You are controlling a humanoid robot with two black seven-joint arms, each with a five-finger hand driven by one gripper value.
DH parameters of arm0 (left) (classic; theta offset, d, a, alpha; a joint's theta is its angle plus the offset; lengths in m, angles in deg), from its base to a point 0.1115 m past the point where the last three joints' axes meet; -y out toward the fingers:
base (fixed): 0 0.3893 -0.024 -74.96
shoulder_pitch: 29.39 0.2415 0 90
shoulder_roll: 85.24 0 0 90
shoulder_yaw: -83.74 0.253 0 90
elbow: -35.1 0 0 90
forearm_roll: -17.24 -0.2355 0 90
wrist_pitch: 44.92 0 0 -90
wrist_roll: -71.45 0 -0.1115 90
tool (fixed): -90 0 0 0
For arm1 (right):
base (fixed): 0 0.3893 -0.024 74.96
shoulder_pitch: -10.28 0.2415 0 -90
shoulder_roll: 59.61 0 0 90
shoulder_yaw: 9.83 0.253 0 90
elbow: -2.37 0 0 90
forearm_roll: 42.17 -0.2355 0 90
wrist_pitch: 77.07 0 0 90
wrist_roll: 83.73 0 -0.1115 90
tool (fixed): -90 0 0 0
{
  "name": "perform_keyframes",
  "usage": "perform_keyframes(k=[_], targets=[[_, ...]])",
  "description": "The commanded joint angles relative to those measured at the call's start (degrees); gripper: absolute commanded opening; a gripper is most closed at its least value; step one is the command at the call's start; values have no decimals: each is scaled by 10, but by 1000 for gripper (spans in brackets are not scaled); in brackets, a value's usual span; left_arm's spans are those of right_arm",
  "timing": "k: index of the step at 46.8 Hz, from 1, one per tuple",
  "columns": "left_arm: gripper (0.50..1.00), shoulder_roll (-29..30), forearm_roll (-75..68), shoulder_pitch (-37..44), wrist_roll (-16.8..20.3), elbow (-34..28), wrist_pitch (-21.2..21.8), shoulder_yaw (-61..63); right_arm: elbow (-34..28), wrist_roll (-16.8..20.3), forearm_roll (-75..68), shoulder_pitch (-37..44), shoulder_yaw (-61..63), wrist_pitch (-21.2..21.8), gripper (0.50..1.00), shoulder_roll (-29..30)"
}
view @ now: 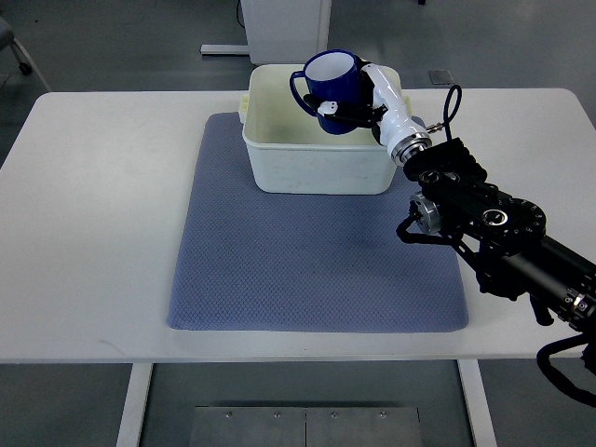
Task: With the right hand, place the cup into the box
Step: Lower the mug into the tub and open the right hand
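A dark blue cup (331, 82) with a white inside hangs tilted over the middle of the cream plastic box (317, 168). My right hand (365, 101), white with black fingers, is shut on the cup's right side, and its black arm (484, 219) runs in from the lower right. The cup's handle points left, over the box's inside. The box stands at the far edge of the blue-grey mat (317, 251). No left arm shows.
The white table (93, 223) carries the mat in its middle. A white cabinet base (284, 28) stands on the floor beyond the table's far edge. A black cable (452, 107) loops up near my right wrist.
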Motion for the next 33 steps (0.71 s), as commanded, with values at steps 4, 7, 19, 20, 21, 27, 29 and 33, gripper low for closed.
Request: perform_keyframes(k=[4,7,19,20,21,27,29,33], targets=[[1000,0,0,0,0,0,0,2,0,1,0,0,0,0,987,0],[1000,0,0,0,0,0,0,0,-1,0,0,1,0,0,989,0],[1000,0,0,0,0,0,0,0,-15,1,-4,5,0,0,993,0],[1000,0,0,0,0,0,0,0,-18,1,-4,6,0,1,993,0],[1000,0,0,0,0,0,0,0,-20,1,-4,7,0,1,993,-1],[1000,0,0,0,0,0,0,0,-41,3,-13,11,1,1,993,-27],[1000,0,0,0,0,0,0,0,-50,4,-14,11,1,1,993,-39],[1000,0,0,0,0,0,0,2,-60,5,-18,11,1,2,993,-58]])
